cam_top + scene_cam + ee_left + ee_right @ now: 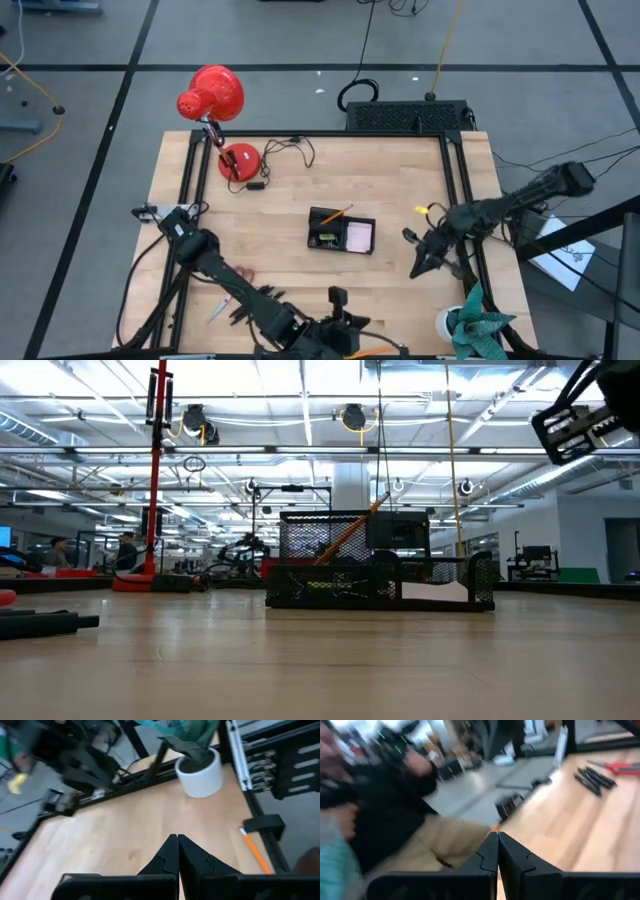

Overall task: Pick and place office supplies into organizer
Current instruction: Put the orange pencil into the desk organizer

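Observation:
The black organizer [340,232] stands mid-table with an orange pencil leaning out of its left compartment and a pink pad [359,236] in its right one; the low view shows its mesh walls [380,575]. Red-handled scissors [232,288] and black pens [250,306] lie at the near left, also seen in the right wrist view as scissors [620,767] and pens [592,777]. An orange pencil [255,851] lies by the near edge. A small yellow tag is on my right arm's cable. My left gripper [177,845] is shut and empty above the near edge [338,297]. My right gripper [497,842] is shut and empty at the right [416,266].
A red desk lamp [212,95] with its round base [238,160] stands at the far left. A white pot with a green plant [200,772] sits at the near right corner. A black box with cables [410,115] lies beyond the far edge. A person shows blurred past the near edge [395,810].

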